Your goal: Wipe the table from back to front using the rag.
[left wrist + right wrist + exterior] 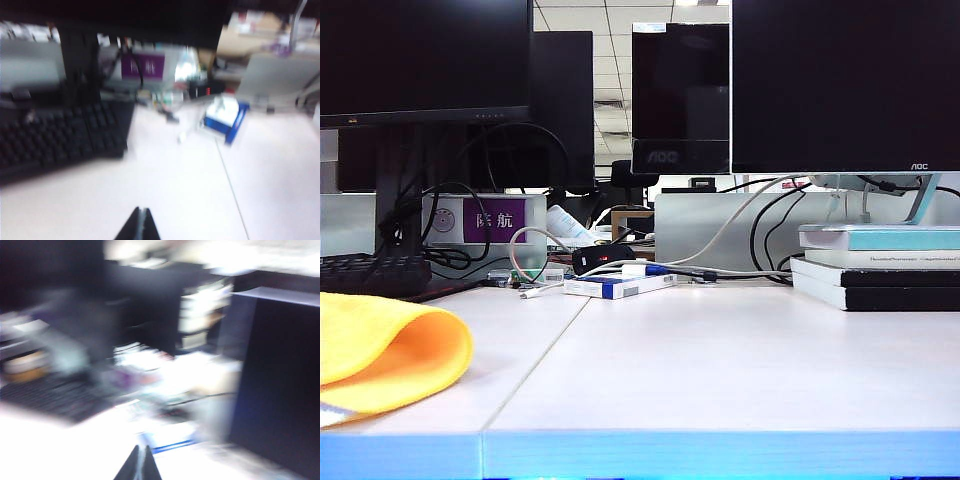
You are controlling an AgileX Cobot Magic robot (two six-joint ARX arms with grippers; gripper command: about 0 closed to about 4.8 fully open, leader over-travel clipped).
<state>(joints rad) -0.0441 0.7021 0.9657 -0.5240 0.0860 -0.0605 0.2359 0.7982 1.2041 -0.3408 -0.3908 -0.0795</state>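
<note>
Rag [385,352] lies on the table [720,370] at 8 o'clock, untouched. Left gripper [139,220] and right gripper [140,460] both clenched empty above the table.

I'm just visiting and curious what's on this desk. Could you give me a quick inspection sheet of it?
Surface: pale table, blue front edge, thin seam.
Job's things: yellow rag folded at the front left, untouched.
Clutter: blue-white box, book stack, keyboard.
Grippers: left tool shut, above the bare table; right tool shut, view blurred.
Cables: white and black cables along the back.
Surroundings: dark monitors behind.
</note>
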